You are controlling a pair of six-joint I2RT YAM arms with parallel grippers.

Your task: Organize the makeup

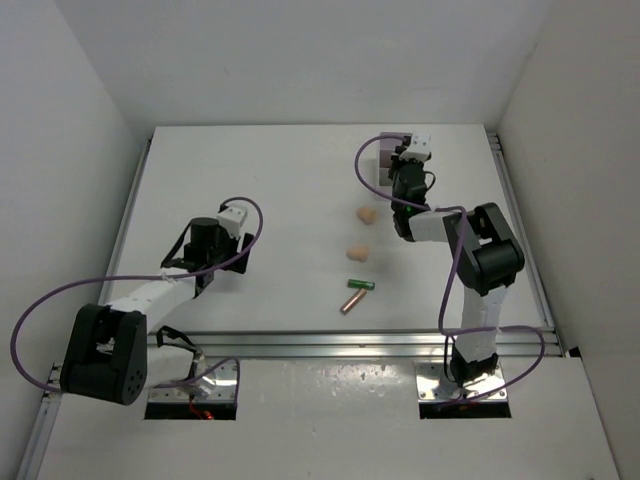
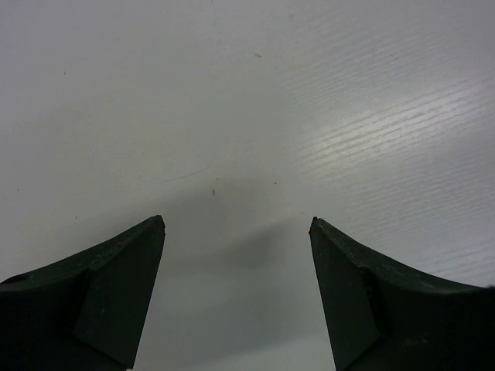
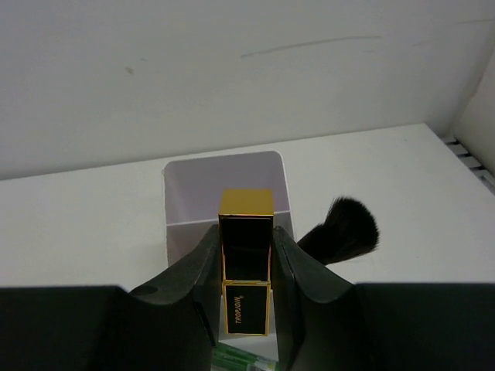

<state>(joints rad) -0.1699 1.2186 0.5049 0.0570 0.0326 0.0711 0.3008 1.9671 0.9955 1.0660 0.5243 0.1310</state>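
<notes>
My right gripper (image 1: 402,168) hovers over the white two-compartment box (image 1: 381,158) at the back right. In the right wrist view it (image 3: 246,259) is shut on a gold-black tube (image 3: 246,232), held upright above the box (image 3: 224,166). A black brush head (image 3: 344,228) sticks out to the right of the box, and a green item (image 3: 240,359) shows below the tube. Two peach sponges (image 1: 367,214) (image 1: 358,253), a green tube (image 1: 360,285) and a copper tube (image 1: 350,302) lie on the table. My left gripper (image 1: 215,268) (image 2: 237,224) is open and empty over bare table.
White walls enclose the table on the left, back and right. A metal rail (image 1: 350,342) runs along the near edge, in front of both arm bases. Purple cables loop off both arms.
</notes>
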